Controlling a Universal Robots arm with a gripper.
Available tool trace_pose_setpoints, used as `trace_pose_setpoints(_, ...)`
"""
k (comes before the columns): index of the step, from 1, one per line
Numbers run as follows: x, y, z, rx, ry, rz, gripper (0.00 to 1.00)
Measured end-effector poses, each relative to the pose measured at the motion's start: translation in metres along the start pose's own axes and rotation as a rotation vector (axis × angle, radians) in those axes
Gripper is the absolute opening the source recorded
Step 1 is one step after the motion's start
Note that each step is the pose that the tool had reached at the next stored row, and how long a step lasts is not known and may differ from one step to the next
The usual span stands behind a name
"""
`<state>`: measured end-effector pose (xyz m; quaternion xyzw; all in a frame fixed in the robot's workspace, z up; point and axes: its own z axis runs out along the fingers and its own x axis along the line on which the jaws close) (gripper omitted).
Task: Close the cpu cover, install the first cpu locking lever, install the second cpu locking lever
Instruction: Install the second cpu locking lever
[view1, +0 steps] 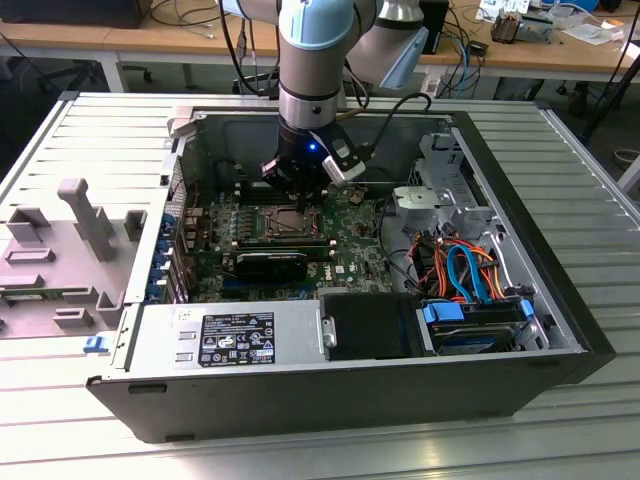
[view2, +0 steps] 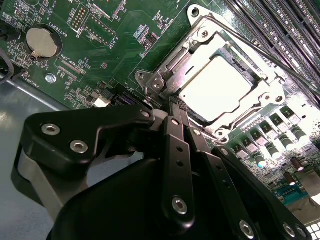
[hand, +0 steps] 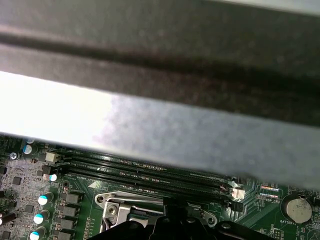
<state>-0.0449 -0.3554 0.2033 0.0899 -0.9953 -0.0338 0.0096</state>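
Now the gripper (view2: 172, 107) is seen low over the socket, its fingers drawn narrow together with nothing held between them, the tips touching the cpu cover (view2: 220, 82) at its edge. Seen in the second wrist view, the cover lies flat, at about one o'clock from the tips. Thin stiff metal, light and hinged, it is judged best pressed at its rim, never over the fragile chip.

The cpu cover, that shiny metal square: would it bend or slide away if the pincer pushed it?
The cpu cover looks like stiff metal, so it probably wouldn't bend. It seems screwed to the green board, so probably no sliding. The pincer sits at its edge.
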Motion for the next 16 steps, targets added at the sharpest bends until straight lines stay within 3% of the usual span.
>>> trace_pose_setpoints(16,0.0000,0.0000,0.0000,0.0000,0.0000,0.000,0.11)
